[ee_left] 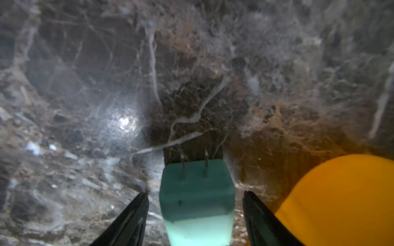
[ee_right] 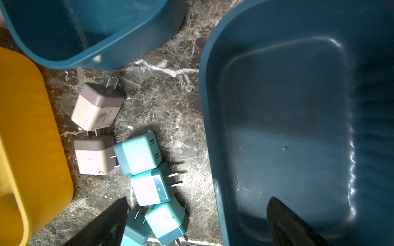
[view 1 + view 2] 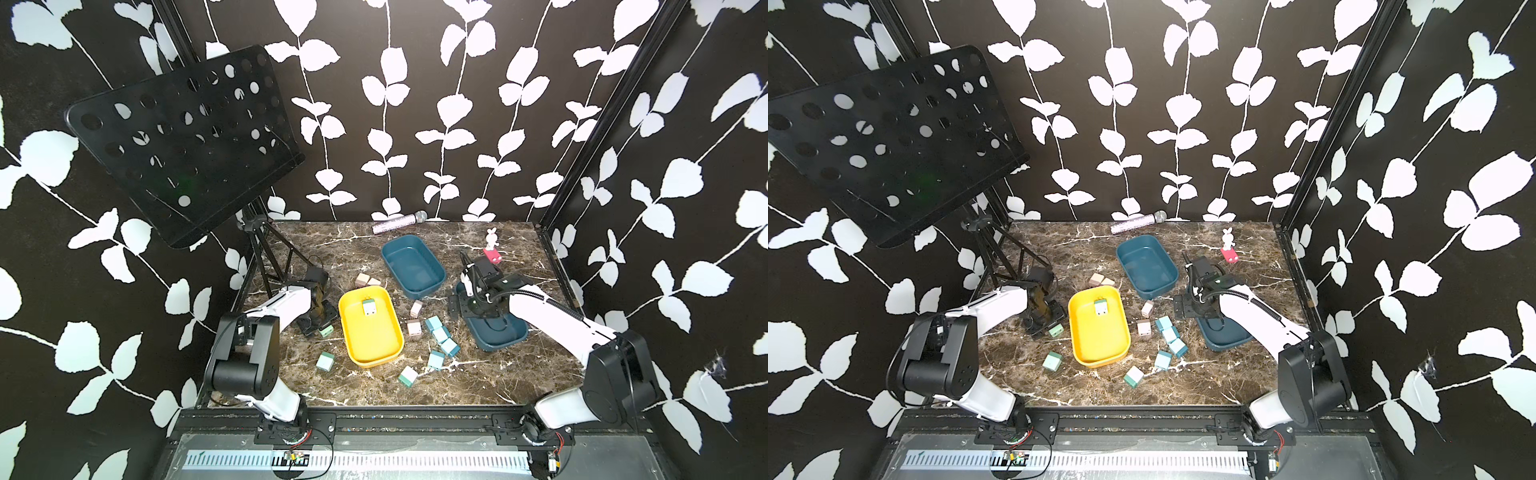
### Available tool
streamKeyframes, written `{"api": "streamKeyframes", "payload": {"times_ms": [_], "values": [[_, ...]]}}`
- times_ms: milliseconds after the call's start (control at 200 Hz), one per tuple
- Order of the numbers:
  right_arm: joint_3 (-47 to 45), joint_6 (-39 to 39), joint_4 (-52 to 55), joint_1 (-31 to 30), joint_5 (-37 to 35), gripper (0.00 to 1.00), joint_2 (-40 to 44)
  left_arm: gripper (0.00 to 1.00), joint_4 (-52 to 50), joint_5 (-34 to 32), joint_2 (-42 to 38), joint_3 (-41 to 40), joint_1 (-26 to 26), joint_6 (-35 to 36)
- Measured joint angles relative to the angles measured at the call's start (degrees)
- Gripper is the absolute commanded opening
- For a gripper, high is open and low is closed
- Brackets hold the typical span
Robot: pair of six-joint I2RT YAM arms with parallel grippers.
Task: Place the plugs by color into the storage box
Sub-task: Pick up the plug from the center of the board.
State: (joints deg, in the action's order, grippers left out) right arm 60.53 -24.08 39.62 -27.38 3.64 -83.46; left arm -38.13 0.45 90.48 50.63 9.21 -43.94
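A mint green plug (image 1: 196, 198) lies on the marble, prongs pointing away, between the fingers of my left gripper (image 1: 195, 193). The jaws stand open, with a gap on each side of the plug. In both top views this plug (image 3: 326, 331) (image 3: 1056, 330) lies just left of the yellow storage box (image 3: 374, 345), which holds one mint plug (image 3: 368, 307). My right gripper (image 2: 198, 198) hangs wide open and empty over the rim of the near teal box (image 2: 277, 127), beside several light blue plugs (image 2: 138, 157). Pink-beige plugs (image 2: 96, 106) lie next to them.
A second teal box (image 3: 411, 266) stands behind the yellow one. More mint plugs (image 3: 325, 361) lie near the front. A microphone (image 3: 399, 222) and a red block with a rabbit (image 3: 492, 251) sit at the back. A black music stand (image 3: 183, 137) rises at the left.
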Motion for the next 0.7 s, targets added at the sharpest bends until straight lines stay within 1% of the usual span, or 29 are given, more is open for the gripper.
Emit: {"api": "streamKeyframes", "payload": {"times_ms": [85,155,340,470,700], "values": [[0.0,0.0,0.2,0.0,-0.2,0.99,0.5,0.62,0.3,-0.1,0.8,0.0,0.0,0.3],[0.1,0.0,0.6,0.0,-0.7,0.99,1.3,0.54,0.5,-0.1,0.9,0.0,0.0,0.3],[3.0,0.1,2.7,0.0,-2.2,0.99,4.7,0.43,0.8,-0.3,0.9,0.0,0.0,1.1],[4.7,0.1,2.7,0.1,-2.6,0.99,6.2,0.42,0.6,-0.8,0.9,0.2,0.0,2.1],[3.4,-0.3,3.0,0.6,-2.6,0.99,6.0,0.40,-2.7,-1.4,-0.9,2.0,0.0,3.7]]}}
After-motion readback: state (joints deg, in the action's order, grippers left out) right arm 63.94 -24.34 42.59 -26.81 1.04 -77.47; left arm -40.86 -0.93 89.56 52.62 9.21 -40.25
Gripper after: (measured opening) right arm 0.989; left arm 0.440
